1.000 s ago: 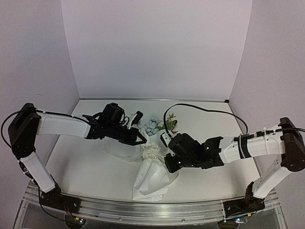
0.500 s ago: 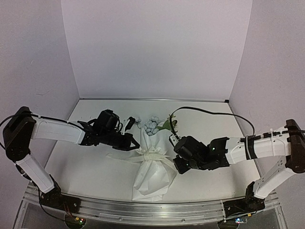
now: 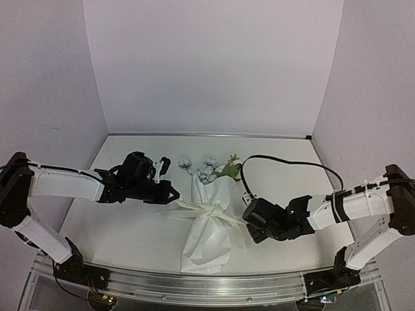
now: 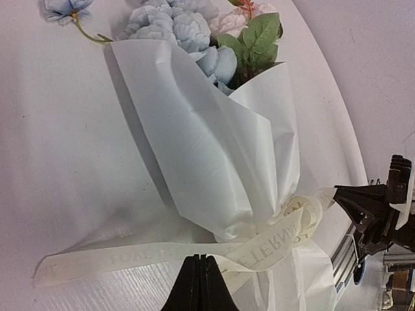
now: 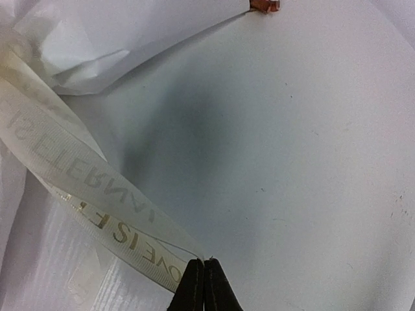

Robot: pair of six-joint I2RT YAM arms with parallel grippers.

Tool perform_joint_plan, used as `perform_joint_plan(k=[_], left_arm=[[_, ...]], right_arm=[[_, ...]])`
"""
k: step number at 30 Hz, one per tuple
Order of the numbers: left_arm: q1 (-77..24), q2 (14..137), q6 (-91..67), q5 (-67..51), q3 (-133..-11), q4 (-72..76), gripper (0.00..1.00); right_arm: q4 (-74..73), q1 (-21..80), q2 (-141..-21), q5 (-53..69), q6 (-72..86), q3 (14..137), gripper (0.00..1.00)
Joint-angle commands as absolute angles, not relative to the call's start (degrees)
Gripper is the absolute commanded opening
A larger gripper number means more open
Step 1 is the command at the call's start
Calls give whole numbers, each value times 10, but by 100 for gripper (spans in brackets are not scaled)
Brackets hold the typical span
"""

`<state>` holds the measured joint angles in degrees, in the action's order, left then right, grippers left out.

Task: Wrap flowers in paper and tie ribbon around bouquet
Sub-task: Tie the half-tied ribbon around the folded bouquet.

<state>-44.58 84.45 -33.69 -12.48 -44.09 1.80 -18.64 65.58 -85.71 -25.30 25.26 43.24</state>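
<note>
The bouquet lies mid-table: a white paper (image 3: 206,236) cone with pale blue flowers (image 3: 207,171) and green leaves at its far, wide end. The cream lettered ribbon (image 3: 209,212) is knotted round its pinched middle. My left gripper (image 3: 174,195) sits just left of the knot, shut on one ribbon strand (image 4: 272,245) at its tips (image 4: 200,259); paper (image 4: 194,142) and blooms (image 4: 175,26) fill its view. My right gripper (image 3: 249,223) sits right of the cone, shut on the other ribbon end (image 5: 84,191) at its tips (image 5: 203,262). Both strands run taut from the knot.
A blue bloom (image 3: 185,162) of the bouquet sticks out on its stem left of the other flowers, seen also as a bloom (image 4: 65,6) in the left wrist view. A black cable (image 3: 285,159) loops over the right arm. White walls close the back and sides; a metal rail (image 3: 194,286) runs along the near edge.
Both grippers moved apart, the left one leftward and the right one rightward and nearer. The ribbon strands drew out straight and the knot cinched tighter on the paper.
</note>
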Motion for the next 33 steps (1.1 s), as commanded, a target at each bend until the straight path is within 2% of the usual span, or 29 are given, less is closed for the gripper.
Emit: perform_joint_plan(k=[1,14,28,33], left_arm=[[-445,808,-359,-67,-423,18,0],[-424,817,-411,-43,-387,15,0],[-389,831,-428,-87,-370,35,0],[-362,828,-444,-94,-352,44,0]], right_arm=[[-206,658,-834,-287,278,426,0],[-254,657,-836,-317,297,423,0],[-314,657,-849,-316,291,452,0],[-354,657,-851,-367,297,456,0]])
